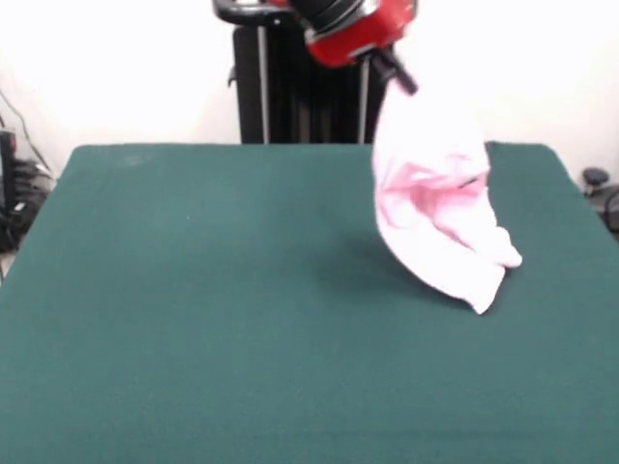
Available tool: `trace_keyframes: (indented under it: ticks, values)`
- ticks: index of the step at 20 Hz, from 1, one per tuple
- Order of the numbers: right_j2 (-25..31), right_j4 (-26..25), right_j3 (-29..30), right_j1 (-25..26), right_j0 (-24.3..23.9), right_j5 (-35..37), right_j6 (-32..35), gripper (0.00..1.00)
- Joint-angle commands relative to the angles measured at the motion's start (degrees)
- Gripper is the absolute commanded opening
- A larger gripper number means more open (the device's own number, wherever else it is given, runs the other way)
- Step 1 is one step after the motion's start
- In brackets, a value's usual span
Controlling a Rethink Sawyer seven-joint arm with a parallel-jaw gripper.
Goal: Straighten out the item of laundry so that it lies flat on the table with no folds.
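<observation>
Hanging from the gripper (398, 79), the item of laundry (435, 208) dangles over the table (193, 319), toward its left side from where I stand. The jaws look pinched shut on one top corner of the pink cloth, the rest drooping in a bunched cone whose lowest tip seems barely to reach the felt. If released from this height, I reckon it would crumple into a heap; dragging it too quickly could fold it under itself
</observation>
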Motion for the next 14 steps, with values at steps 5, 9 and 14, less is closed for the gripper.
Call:
trace_keyframes:
  ticks: [5, 9, 14]
  values:
    - [6.41, -20.63, -2.53, 18.43, -8.74, -5.11, -16.23, 0.0]
    - [4.84, -31.49, -8.79, 25.79, -12.59, -5.46, -16.1, 0.0]
    - [3.06, -44.04, -17.71, 34.5, -16.94, -5.4, -16.19, 0.0]
